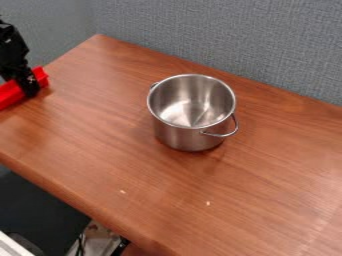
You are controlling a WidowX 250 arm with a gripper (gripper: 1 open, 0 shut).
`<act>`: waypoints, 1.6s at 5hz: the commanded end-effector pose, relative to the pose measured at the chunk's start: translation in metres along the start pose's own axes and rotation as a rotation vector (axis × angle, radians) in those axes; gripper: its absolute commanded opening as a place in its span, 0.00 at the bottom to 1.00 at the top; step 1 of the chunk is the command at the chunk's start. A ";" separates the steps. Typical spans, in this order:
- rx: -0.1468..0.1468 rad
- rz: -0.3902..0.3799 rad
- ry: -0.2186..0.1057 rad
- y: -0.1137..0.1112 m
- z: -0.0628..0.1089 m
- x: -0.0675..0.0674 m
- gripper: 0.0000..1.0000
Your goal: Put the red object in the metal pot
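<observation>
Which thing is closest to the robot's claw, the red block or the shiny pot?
The red block, right beside the gripper at the table's left edge. The metal pot sits far off, mid-table.

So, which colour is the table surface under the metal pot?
Reddish-brown wood grain on the table, clear in the camera view around the shiny metal pot.

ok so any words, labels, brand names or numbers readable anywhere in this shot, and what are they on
None can be read. The shiny round stainless-steel pot, the bright red flat plastic block, the black end effector and the brown wooden table show no lettering at this picture size.
</observation>
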State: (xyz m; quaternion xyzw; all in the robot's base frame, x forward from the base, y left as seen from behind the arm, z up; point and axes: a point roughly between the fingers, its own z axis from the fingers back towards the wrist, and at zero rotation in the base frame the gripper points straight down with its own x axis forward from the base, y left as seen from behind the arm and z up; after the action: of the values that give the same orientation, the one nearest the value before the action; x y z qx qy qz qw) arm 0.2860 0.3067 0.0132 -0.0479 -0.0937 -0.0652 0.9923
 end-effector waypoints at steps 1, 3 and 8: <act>-0.030 -0.002 -0.008 -0.010 0.008 -0.002 0.00; -0.027 -0.015 0.015 -0.037 0.025 0.002 0.00; 0.000 0.170 -0.012 -0.082 0.033 0.022 0.00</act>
State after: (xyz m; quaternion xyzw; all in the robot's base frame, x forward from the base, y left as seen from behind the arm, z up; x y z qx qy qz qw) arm 0.2789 0.2183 0.0226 -0.0919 -0.0578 0.0247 0.9938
